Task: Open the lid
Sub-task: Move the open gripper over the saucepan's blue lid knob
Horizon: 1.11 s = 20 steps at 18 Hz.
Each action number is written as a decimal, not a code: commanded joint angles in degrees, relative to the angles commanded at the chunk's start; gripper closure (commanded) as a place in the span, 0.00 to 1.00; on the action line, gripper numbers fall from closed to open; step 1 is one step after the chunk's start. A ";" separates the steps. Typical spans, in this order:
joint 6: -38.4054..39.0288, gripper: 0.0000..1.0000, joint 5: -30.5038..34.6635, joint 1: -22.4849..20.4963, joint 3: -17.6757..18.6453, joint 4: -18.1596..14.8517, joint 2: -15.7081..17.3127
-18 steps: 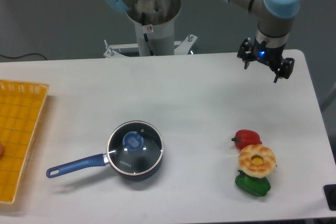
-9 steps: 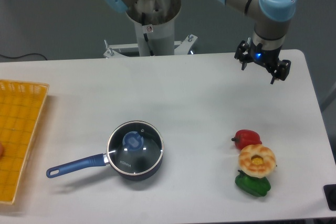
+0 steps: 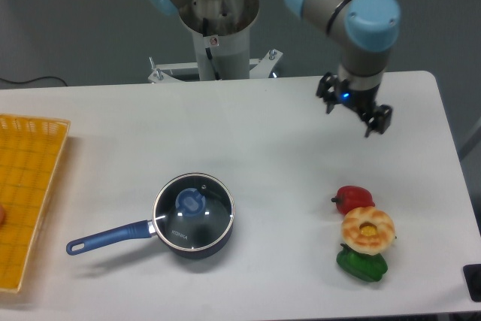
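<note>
Nothing of the task looked done: the lid (image 3: pixel 193 208) sat closed on the dark blue saucepan (image 3: pixel 180 225) near the table's front. The gripper (image 3: pixel 353 106), fingers spread and empty, hung well apart, above the far right.

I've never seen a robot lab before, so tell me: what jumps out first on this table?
Probably the dark blue saucepan near the front, its glass lid with a blue knob on. Above the table's far right hangs the open gripper, empty and well away from the pan. At the front right sit a red pepper, a bagel-like ring and a green pepper, and a yellow basket lies at the left edge.
</note>
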State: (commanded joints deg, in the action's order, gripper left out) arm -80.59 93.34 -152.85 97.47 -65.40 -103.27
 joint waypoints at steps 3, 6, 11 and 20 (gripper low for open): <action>-0.09 0.00 -0.53 1.93 0.00 0.01 -0.18; -0.09 0.00 -0.70 4.75 -0.09 -0.17 -0.35; 0.70 0.00 -3.08 8.00 -0.09 -0.26 -0.79; 8.25 0.00 -2.81 14.50 -0.88 -0.08 -2.81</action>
State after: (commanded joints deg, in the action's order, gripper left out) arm -72.34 90.53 -138.35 96.59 -65.48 -106.08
